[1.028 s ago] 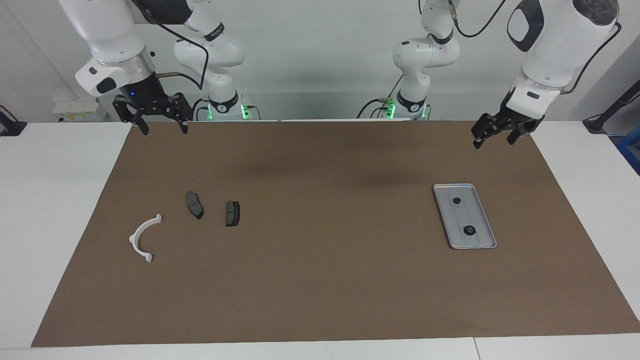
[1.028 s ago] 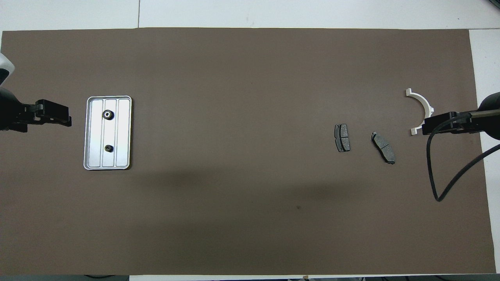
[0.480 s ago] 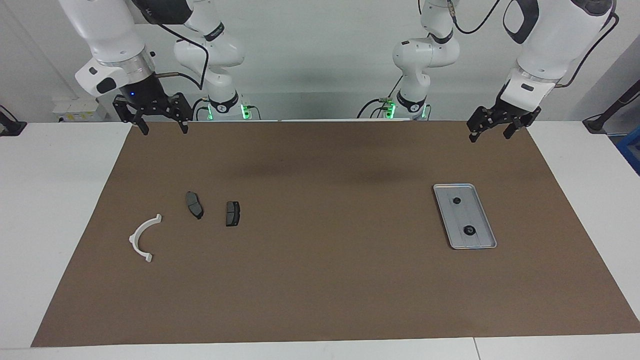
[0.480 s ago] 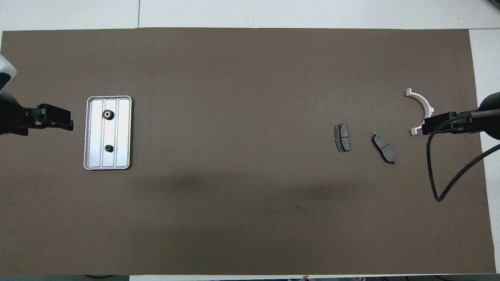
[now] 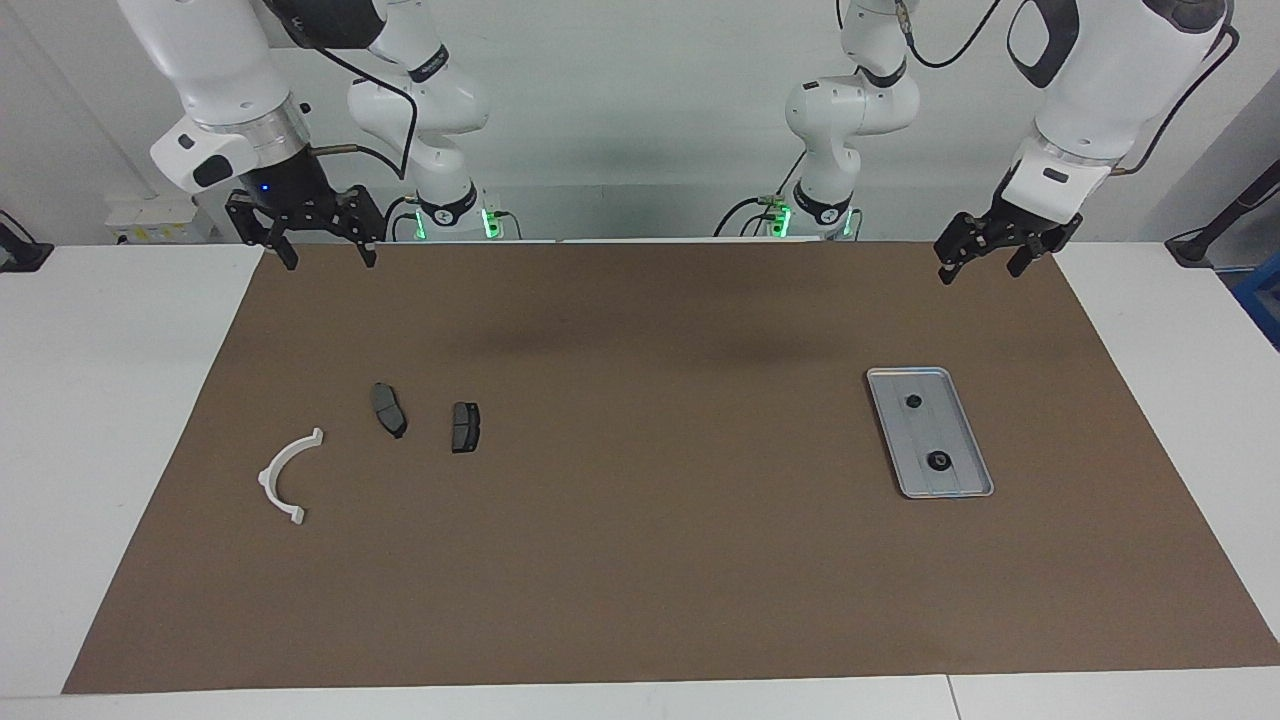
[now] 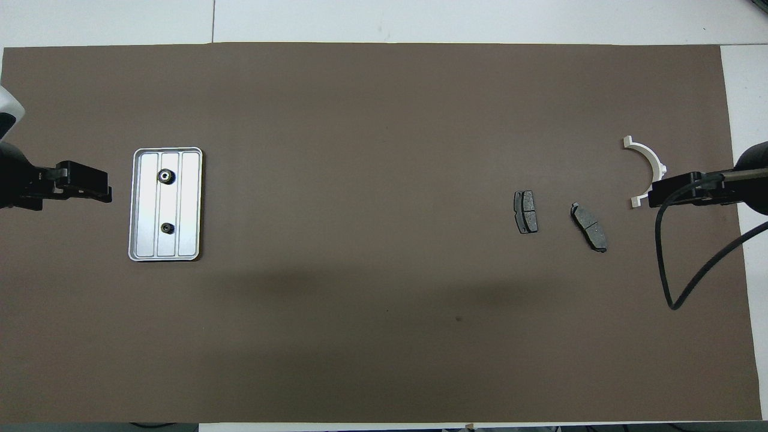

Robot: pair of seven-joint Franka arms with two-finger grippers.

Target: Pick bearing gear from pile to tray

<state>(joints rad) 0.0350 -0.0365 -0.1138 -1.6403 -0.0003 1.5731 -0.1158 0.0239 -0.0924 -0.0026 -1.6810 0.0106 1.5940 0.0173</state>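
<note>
— Where do we find the gears?
— Both small black gears point(image 5: 938, 460) lie in the tray point(image 5: 968, 424), toward the left arm's end of the counter.
— And our hands?
— Left hand point(image 5: 981, 262) and right hand point(image 5: 321, 256) hang spread, holding nothing

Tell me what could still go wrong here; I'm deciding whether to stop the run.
1. Both black round parts lie loose on the tray; a bump could roll them.
2. The open left hand hangs over the mat beside the tray's end; a careless descent might clip its rim.
3. The open right hand, raised, could be sent after the brake pads or white half-ring needlessly.
</note>
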